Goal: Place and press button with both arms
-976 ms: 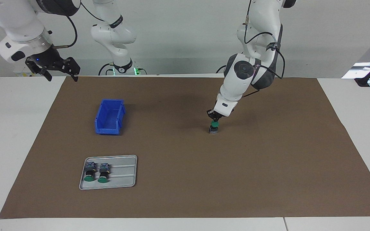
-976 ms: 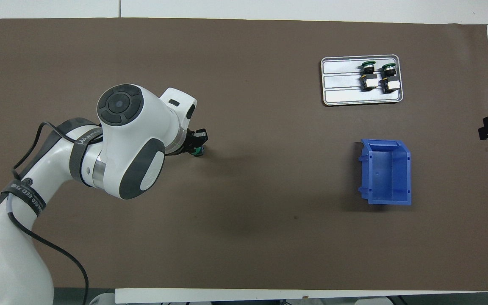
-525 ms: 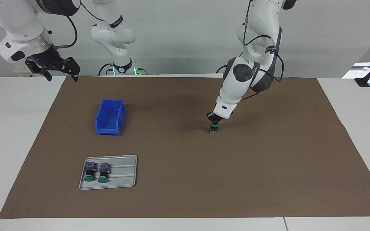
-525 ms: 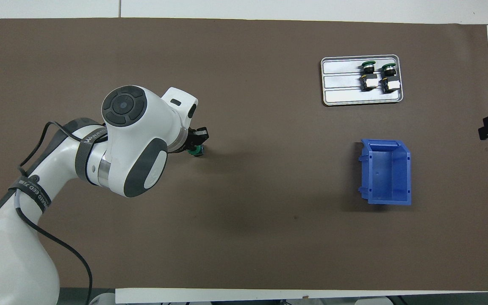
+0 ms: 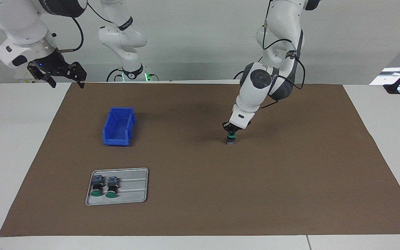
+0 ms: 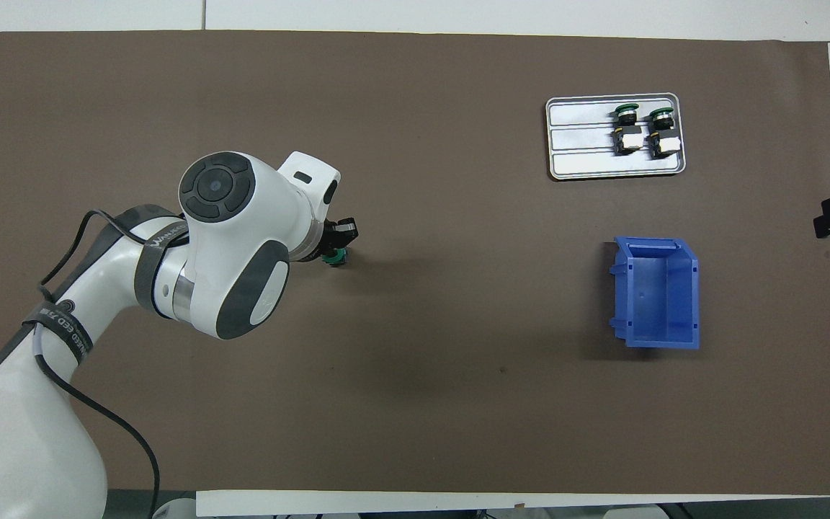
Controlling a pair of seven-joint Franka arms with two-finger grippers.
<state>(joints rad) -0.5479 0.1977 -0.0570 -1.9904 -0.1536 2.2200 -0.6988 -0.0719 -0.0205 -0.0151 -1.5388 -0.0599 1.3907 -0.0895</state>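
we see the button [image 5: 230, 140] standing upright on the brown mat [image 5: 290, 173] in the middle of the worktop [image 5: 16, 139], toward the left arm's end; its long axis is vertical, green cap up, grey block down. our left tool [image 5: 231, 132] is on top of the cap, fingertips closed together and gripping nothing, only pressing down on it. compared with a second ago, the left tool's fingers have drawn fully shut, the elbow sits a little lower and the cap looks lower. our right tool [image 5: 57, 77] waits with jaws wide apart and empty above the mat's corner. two more buttons [image 5: 104, 185] lie on the tray [image 5: 134, 187], caps pointing away from the robots, with the blue bin [image 5: 118, 125] nearer to the robots.
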